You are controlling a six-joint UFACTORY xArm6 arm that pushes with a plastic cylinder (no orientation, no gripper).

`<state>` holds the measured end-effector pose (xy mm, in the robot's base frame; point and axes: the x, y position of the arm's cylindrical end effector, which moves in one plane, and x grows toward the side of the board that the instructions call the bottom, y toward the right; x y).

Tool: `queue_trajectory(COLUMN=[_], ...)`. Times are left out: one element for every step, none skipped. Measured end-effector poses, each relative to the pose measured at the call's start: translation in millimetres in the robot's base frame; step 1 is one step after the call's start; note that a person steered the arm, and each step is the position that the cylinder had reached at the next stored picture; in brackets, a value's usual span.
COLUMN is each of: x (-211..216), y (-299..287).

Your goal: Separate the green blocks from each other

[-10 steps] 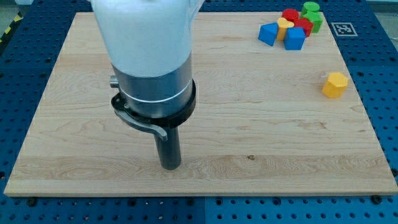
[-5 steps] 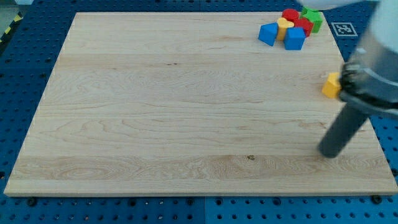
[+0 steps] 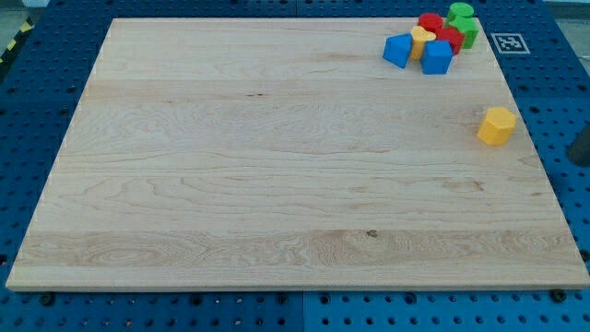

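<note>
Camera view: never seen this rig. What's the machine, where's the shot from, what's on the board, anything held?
One camera looks down at a wooden board on a blue pegboard table; its mounting is not on record. The machine is an arm ending in a plain rod that pushes blocks. Only a dark sliver shows at the view's right edge, off the board; my tip cannot be made out.

At the view's top right sit two green blocks, touching, clustered with two red blocks, two blue blocks and a small yellow block. A yellow hexagonal block stands alone below. Nothing is held.

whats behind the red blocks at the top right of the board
Two green blocks sit behind the red blocks, at the view's top, touching each other. The rear one's lower part is covered by the front green one. My tip is barely visible at the view's right edge, far from them.
</note>
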<state>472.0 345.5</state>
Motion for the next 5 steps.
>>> queue_trajectory(x=[-30,-99,-178,-208,-232], y=[0,0,-9,-14,-31])
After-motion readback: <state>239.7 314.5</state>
